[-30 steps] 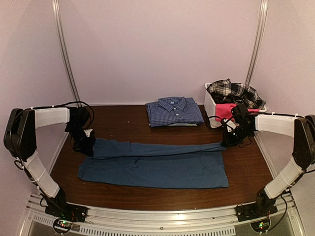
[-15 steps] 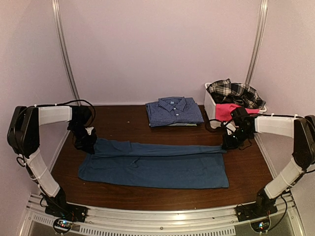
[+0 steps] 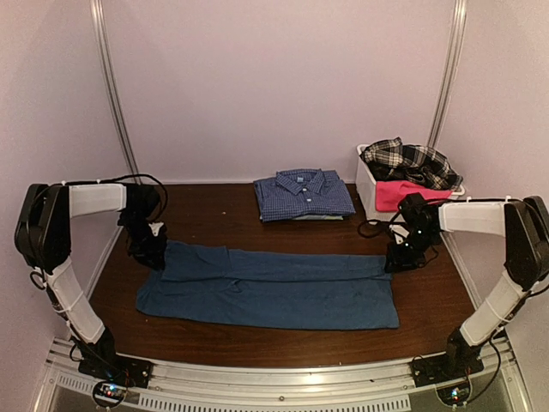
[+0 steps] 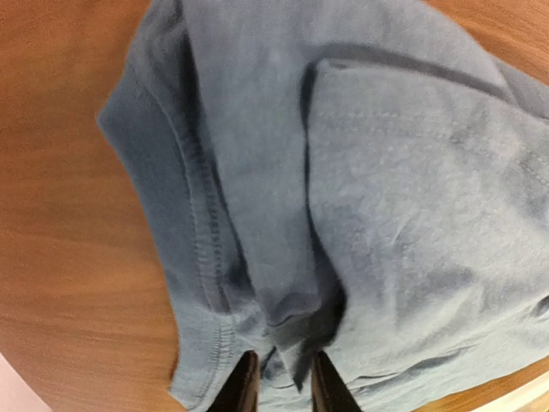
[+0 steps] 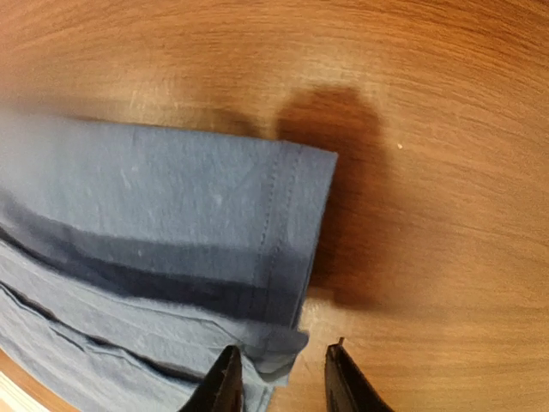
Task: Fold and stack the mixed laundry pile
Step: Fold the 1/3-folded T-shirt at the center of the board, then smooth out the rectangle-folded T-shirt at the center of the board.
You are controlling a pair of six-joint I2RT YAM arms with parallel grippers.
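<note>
A dark blue T-shirt [image 3: 274, 287] lies folded lengthwise across the middle of the table. My left gripper [image 3: 153, 253] is at its left end. In the left wrist view the left gripper [image 4: 281, 378] is open a little, with a loose fold of the T-shirt [image 4: 386, 172] between its fingers. My right gripper [image 3: 396, 260] is at the shirt's right end. In the right wrist view the right gripper [image 5: 283, 369] is open, and the hemmed corner of the T-shirt [image 5: 171, 197] rests by its left finger. A plaid shirt [image 3: 412, 159] and a pink piece [image 3: 399, 193] lie in the bin.
A folded blue checked shirt [image 3: 304, 196] lies at the back centre of the wooden table [image 3: 214, 210]. The white bin [image 3: 367, 193] stands at the back right, just behind my right arm. Pale walls close in the back and both sides.
Both grippers have gone from shut to slightly open. The shirt's far edge, held up between them before, has dropped flat onto the table. The right gripper has shifted a little lower and nearer my base.
</note>
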